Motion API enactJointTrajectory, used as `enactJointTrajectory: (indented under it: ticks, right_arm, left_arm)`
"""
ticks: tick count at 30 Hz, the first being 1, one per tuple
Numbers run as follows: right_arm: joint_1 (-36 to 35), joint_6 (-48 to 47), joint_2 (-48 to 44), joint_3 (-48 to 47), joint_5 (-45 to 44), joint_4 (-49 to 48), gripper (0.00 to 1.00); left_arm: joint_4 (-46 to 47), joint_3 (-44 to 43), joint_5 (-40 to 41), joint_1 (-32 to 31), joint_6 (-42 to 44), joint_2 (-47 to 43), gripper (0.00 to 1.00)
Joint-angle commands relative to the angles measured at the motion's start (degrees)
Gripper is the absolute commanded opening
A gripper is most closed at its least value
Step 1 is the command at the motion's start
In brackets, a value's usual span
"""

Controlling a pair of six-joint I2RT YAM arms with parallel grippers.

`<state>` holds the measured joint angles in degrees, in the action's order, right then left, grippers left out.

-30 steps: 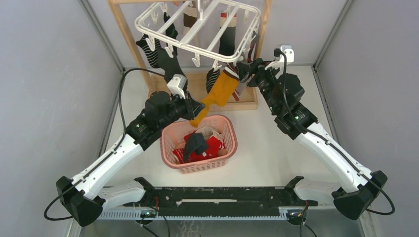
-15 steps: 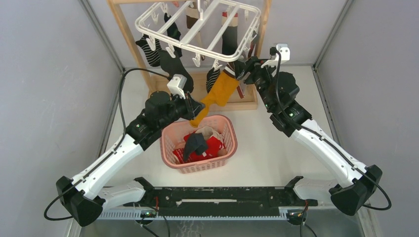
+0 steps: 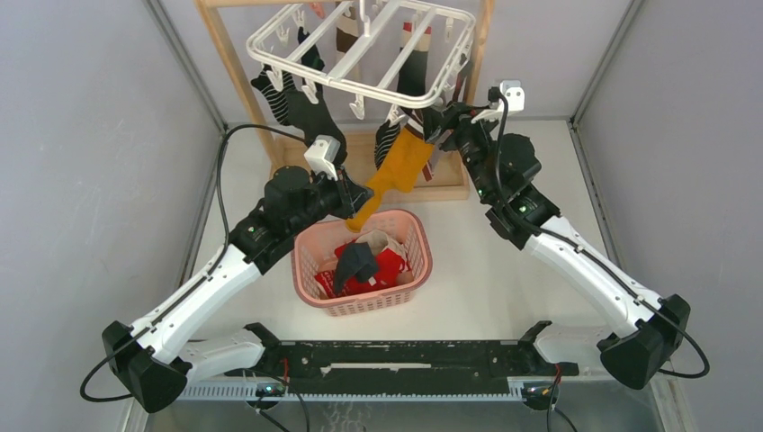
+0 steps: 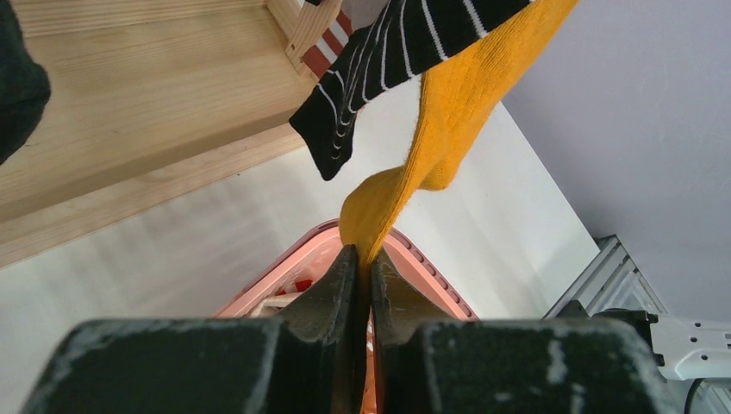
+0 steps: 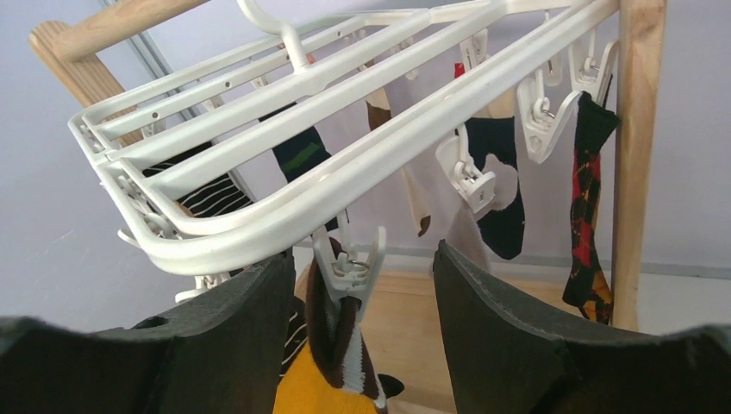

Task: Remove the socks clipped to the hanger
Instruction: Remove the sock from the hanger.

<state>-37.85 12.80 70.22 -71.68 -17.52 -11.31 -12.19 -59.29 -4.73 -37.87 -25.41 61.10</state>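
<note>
Currently left fingers [image 4: 338,289] clenching mustard-yellow fabric sock [image 4: 457,103]; right fingers [image 5: 509,332] spread, straddling its white plastic clip [image 5: 349,263]. Some socks [image 3: 382,265] lying in pink plastic basket [image 3: 426,256]; several hanging clipped on white plastic hanger [image 5: 284,207].

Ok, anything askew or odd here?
Only the mustard sock: it is stretched taut and twisted on a slant, toe pinched in the shut left claw, cuff held by a clip that the open right claw straddles.

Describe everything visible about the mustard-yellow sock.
The mustard-yellow sock is knitted fabric with a brown, white-banded cuff. The cuff is held in a white clip on the hanger; the right tool stands open around that clip. The sock slants down, twisted, to the shut left tool, which pinches its toe above the pink basket.
</note>
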Motion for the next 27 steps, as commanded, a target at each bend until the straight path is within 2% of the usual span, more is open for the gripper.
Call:
enactJointTrajectory:
  ticks: [1, 8, 17, 27]
  right_arm:
    - [-1.02, -2.24, -0.21, 1.52, -0.11, -7.47, 0.67]
    - [-1.96, -3.90, 1.08, 2.89, -0.09, -12.31, 0.64]
    - [-2.64, -4.91, 1.90, 3.03, -0.82, -14.07, 0.55]
    - [-2.94, -5.90, 1.94, 3.58, -1.13, -14.78, 0.38]
  left_arm:
    - [1.46, -3.13, -0.97, -0.21, 1.16, -1.30, 0.14]
    - [1.25, -3.03, -1.40, -0.27, 1.19, -2.10, 0.14]
    - [0.77, -3.12, -1.61, -0.23, 1.30, -2.48, 0.14]
    - [0.87, -3.03, -1.73, -0.19, 1.19, -2.57, 0.14]
